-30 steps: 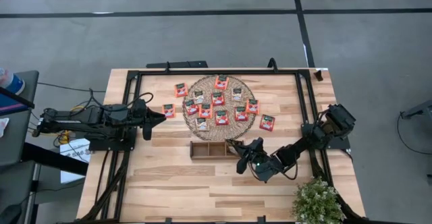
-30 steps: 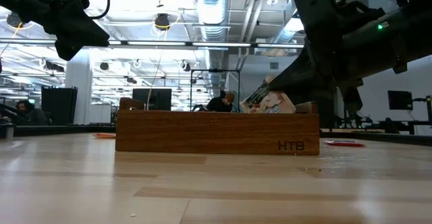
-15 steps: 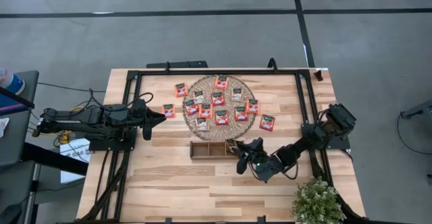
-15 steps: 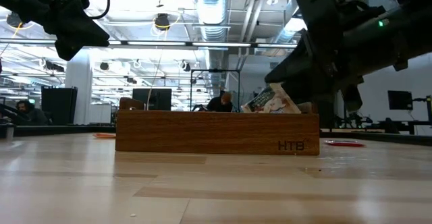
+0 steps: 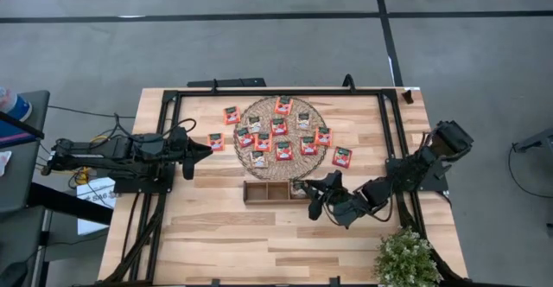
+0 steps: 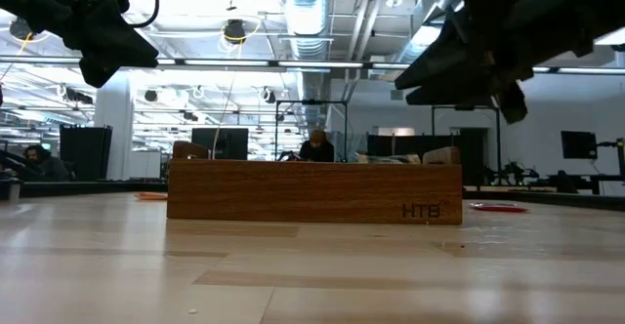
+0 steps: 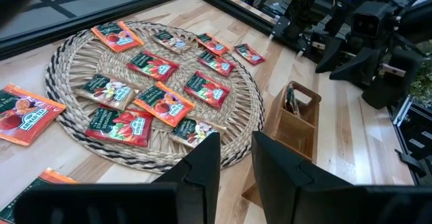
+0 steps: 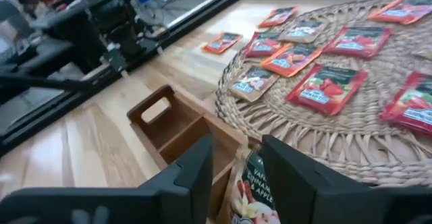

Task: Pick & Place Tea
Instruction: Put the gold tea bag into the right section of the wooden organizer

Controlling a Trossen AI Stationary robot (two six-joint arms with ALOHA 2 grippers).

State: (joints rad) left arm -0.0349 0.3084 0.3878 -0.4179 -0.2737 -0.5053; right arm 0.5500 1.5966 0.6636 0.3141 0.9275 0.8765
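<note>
Your right pincer hangs with its fingers parted and empty just beside the right end of the wooden tray. One pale sachet stands in the tray compartment nearest that pincer; the other two compartments hold nothing. Beyond the tray, ten tea sachets lie on the round woven mat, and three more on the table. Your left pincer waits beside the mat, fingers slightly apart, holding nothing.
</note>
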